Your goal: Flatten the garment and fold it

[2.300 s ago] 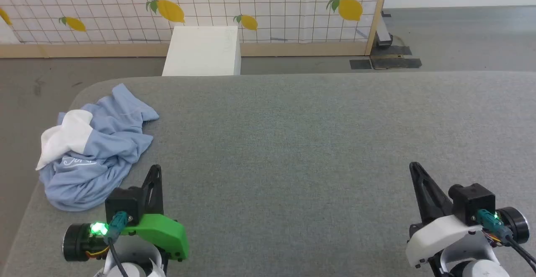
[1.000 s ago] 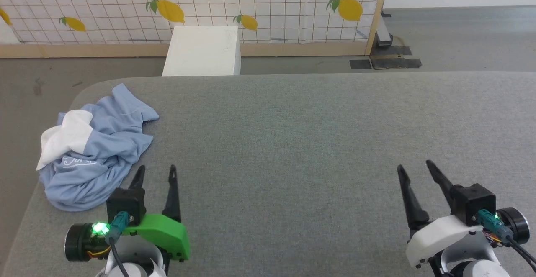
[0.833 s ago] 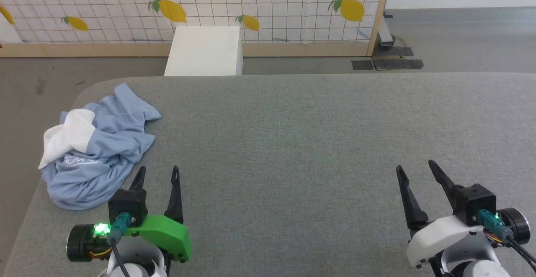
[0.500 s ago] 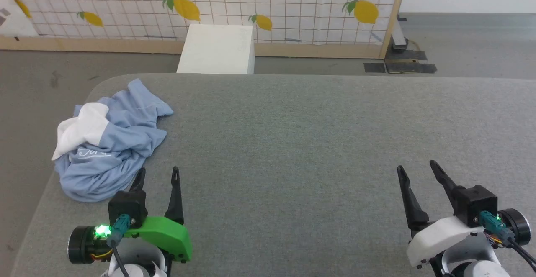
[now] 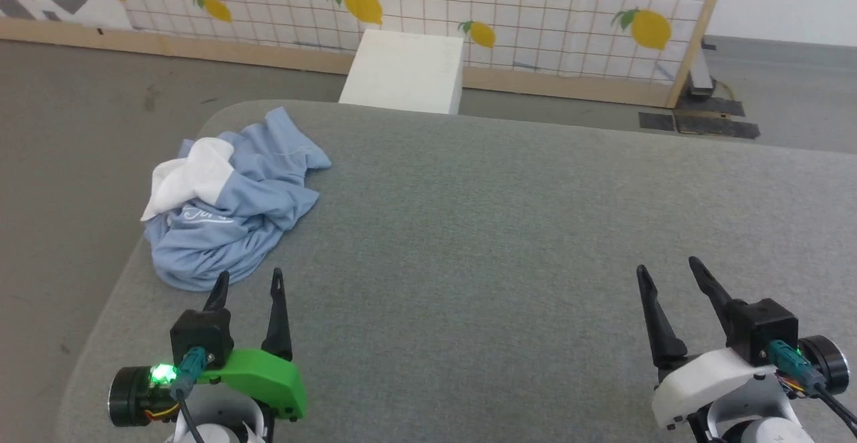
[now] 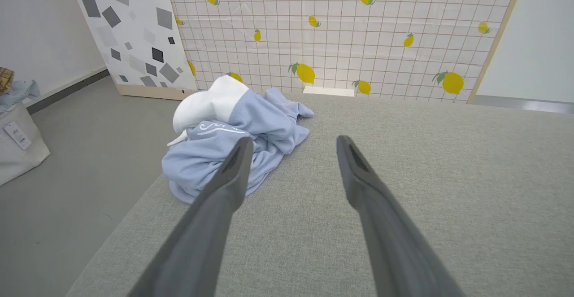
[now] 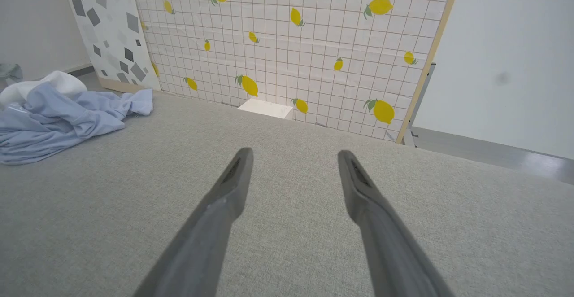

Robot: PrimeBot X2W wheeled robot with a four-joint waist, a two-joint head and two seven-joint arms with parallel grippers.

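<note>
The light blue garment (image 5: 234, 209) lies crumpled in a heap near the far left corner of the grey table (image 5: 509, 229), a white patch and white script showing on top. In the left wrist view the garment (image 6: 233, 140) sits just beyond the left finger. My left gripper (image 5: 246, 281) hovers open just short of the heap's near edge, nothing between its fingers. My right gripper (image 5: 666, 268) is open and empty over bare table at the lower right. The garment (image 7: 58, 113) also lies far left in the right wrist view.
A white box (image 5: 405, 71) stands on the floor behind the table, before a lemon-patterned grid screen (image 5: 509, 8). The table's left edge (image 5: 120, 282) runs close beside the garment, with grey floor beyond. A white bag (image 6: 15, 140) sits on the floor at far left.
Both grippers went from shut to open. The head camera then turned left, so the whole scene shifted right in view; the garment itself has not moved.
</note>
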